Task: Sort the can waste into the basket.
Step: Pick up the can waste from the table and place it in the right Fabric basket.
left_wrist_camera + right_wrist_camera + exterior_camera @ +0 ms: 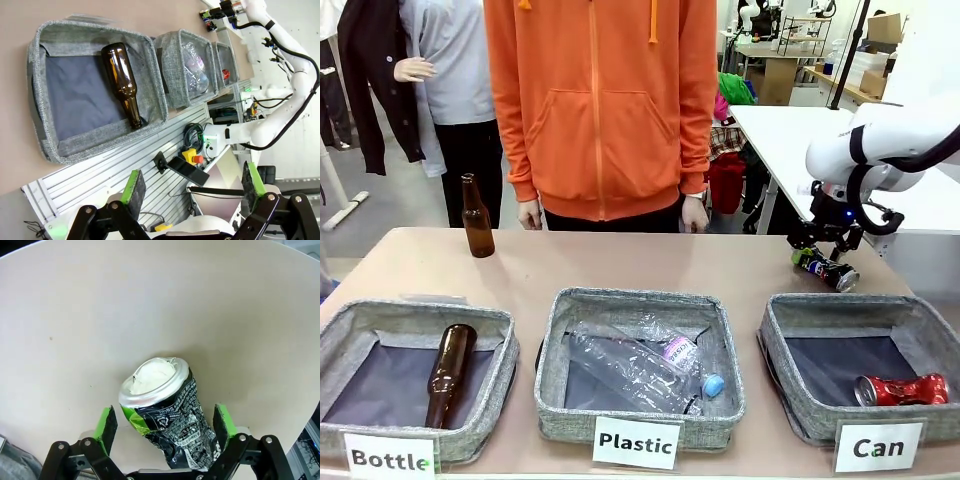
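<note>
A crushed black can (825,269) with colourful print lies on its side on the table at the far right, just behind the Can basket (860,305). My right gripper (817,254) hangs right over it. In the right wrist view the can (160,385) sits between the two green pads with a gap on each side, so the right gripper (165,416) is open around it. A crushed red can (900,389) lies inside the Can basket. My left gripper (192,182) is open with nothing between its fingers, off the table's near edge by the Bottle basket (45,145).
The Bottle basket (360,320) holds a brown bottle (448,374). The Plastic basket (620,300) holds clear bottles (640,365). Another brown bottle (476,217) stands upright at the far left. A person in an orange hoodie (600,100) stands at the far edge.
</note>
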Controlling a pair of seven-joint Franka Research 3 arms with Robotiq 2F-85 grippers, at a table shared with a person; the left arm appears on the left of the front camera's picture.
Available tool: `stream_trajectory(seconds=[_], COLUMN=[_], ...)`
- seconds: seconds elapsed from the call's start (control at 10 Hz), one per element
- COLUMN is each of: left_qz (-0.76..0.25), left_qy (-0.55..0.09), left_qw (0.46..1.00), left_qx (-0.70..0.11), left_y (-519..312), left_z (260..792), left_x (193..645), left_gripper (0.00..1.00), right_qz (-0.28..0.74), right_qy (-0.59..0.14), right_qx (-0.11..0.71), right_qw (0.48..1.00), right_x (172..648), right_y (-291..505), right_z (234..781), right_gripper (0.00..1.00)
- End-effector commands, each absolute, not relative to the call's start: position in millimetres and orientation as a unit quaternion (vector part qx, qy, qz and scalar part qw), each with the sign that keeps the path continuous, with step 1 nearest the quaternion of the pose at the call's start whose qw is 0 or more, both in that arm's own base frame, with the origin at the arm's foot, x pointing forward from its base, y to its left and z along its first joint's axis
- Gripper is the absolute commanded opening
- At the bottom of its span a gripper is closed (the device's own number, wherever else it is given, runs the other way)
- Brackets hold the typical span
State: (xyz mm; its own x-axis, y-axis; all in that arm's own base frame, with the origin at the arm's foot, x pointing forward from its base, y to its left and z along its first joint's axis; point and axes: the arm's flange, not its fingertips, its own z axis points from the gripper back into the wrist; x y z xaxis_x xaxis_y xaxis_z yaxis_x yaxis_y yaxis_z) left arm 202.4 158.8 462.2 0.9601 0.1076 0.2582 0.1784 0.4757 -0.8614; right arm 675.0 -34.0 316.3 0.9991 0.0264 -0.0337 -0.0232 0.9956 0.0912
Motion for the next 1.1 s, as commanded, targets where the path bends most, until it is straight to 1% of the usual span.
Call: stream_trajectory(seconds=[0.0,0.1,0.2,0.3,0.4,0.5,1.0], left_qz=[-0.016,-0.016,-0.016,-0.016,-0.016,-0.016,-0.016], left_qy=[-0.139,-0.139,-0.139,-0.139,-0.139,-0.139,-0.139], left_qw=[0.844,0.844,0.844,0.844,0.844,0.844,0.844], left_qx=[-0.518,-0.518,-0.518,-0.518,-0.518,-0.518,-0.518], left_y=[158.9,158.9,158.9,158.9,158.9,158.9,158.9], left_z=[464.7,464.7,464.7,464.7,464.7,464.7,464.7], left_x=[201.2,201.2,201.2,201.2,201.2,201.2,201.2], left_gripper=[1.0,1.0,1.0,1.0,1.0,1.0,1.0], right_qz=[0.011,0.011,0.011,0.012,0.012,0.013,0.004], right_qy=[0.03,0.038,0.04,0.044,0.044,0.047,0.054], right_qx=[0.027,0.028,0.028,0.026,0.023,0.023,0.025], right_qw=[0.999,0.999,0.999,0.999,0.999,0.999,0.998], right_x=[685.5,686.7,687.5,688.1,688.2,688.7,689.5], right_y=[-31.4,-32.1,-31.6,-30.2,-29.4,-29.5,-30.3], right_z=[319.7,319.0,318.3,318.0,317.8,317.5,321.3], right_gripper=[1.0,0.4,0.4,0.0,0.35,0.0,0.0])
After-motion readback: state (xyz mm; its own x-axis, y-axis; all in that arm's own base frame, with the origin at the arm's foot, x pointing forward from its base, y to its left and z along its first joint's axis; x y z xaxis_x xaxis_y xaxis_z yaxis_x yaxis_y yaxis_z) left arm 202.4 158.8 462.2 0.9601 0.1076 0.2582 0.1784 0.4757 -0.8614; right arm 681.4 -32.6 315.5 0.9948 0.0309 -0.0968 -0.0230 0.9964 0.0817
